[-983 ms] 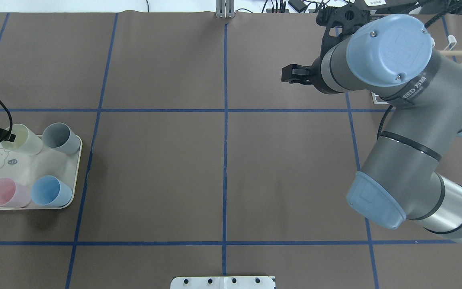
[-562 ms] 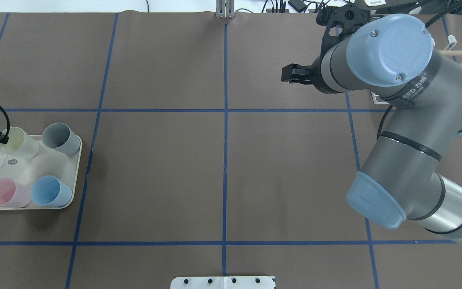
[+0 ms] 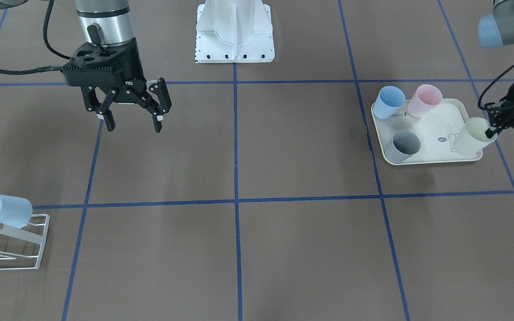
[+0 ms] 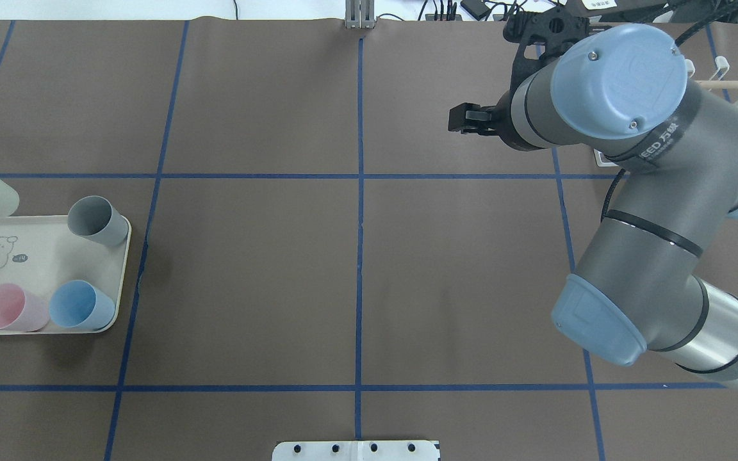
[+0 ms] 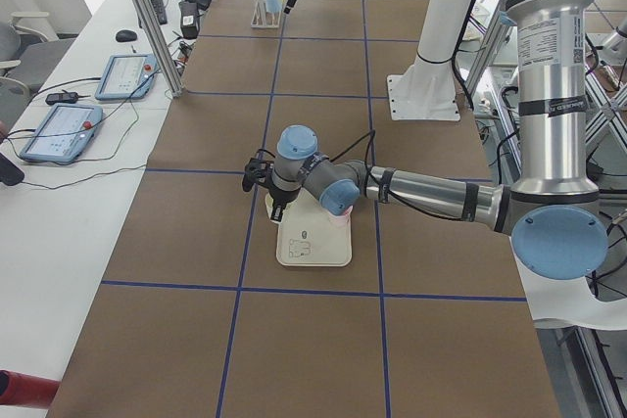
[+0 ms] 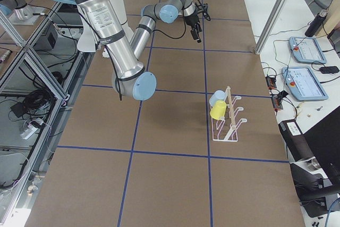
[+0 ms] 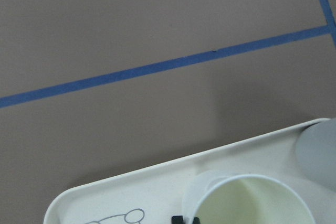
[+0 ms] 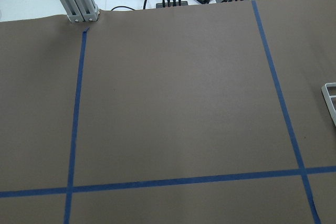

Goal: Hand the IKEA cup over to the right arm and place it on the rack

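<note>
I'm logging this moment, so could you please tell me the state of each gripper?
Left gripper: shut on the yellow cup.
Right gripper: open, empty.

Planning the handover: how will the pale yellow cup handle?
The pale yellow cup looks thin and translucent, so probably light, slightly flexible. Held only at its rim by the left gripper, it may swing. Its smooth taper could slip.
</note>
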Motion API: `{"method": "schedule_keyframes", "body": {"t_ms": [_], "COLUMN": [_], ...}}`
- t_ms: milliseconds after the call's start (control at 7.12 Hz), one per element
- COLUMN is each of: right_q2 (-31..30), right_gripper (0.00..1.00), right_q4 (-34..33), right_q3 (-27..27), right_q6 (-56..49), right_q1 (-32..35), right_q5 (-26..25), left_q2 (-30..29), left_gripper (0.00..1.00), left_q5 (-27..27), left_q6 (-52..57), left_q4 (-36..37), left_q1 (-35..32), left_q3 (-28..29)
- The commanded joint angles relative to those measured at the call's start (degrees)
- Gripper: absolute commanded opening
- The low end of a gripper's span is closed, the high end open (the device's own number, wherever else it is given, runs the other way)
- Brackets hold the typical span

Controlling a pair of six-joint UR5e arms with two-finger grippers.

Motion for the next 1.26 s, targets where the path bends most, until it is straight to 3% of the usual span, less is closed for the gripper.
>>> {"method": "schedule_keyframes", "body": {"t_ms": [0,140,281,702,842,983,1123], "right_q2": [0.8,1.3,3.0,10.2,10.3,10.3,10.1], "right_gripper": [1.00,1.00,1.00,1.00,1.00,1.00,1.00], "right_q4": [-0.1,0.0,0.3,3.3,13.6,21.6,22.4], "right_q3": [-0.3,-0.3,-0.9,-2.3,-4.4,-6.4,-6.2], "right_q6": [0.0,0.5,4.9,24.7,35.2,41.7,43.7], "right_q1": [-0.1,-0.2,-1.4,-5.3,-6.6,-6.8,-8.5], "right_q5": [-0.1,0.0,-0.1,-0.4,-0.6,-4.8,-10.5], "left_q2": [-1.5,-2.1,-4.8,-18.7,-22.7,-24.7,-25.7], "left_gripper": [0.00,0.00,0.00,0.00,0.00,0.00,0.00], "left_q5": [0.5,0.1,-2.2,-7.7,-7.6,-6.7,-3.2], "left_q6": [-0.2,-0.2,-6.8,-32.9,-42.0,-49.4,-59.5], "left_q4": [0.7,0.7,1.3,0.9,0.0,-6.6,-14.4], "left_q1": [-1.2,-1.2,-1.0,2.7,6.1,9.9,14.0], "left_q3": [-1.2,-2.3,-4.8,-6.3,-6.9,-6.7,-6.3]}}
